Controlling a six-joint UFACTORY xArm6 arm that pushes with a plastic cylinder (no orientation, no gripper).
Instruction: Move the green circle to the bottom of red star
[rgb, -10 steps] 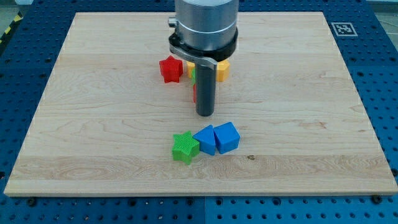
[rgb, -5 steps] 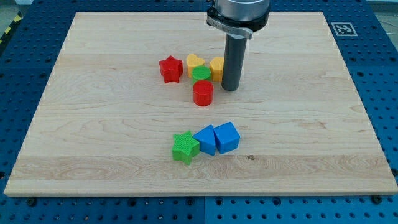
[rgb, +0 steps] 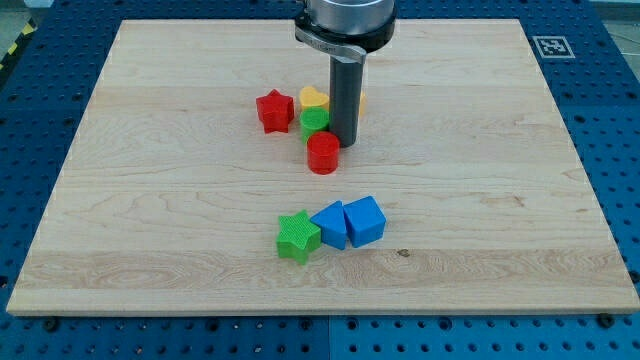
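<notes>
The green circle sits near the board's upper middle, just right of the red star and below the yellow heart. My tip stands right against the green circle's right side, above and right of the red circle. The rod hides most of a yellow block behind it.
A green star and two blue blocks lie in a row lower down. The wooden board rests on a blue perforated table, with a marker tag at its top right corner.
My tip has swung from below the cluster to its right, then moved left against the green circle. The green and red circles have shifted slightly left and down.
</notes>
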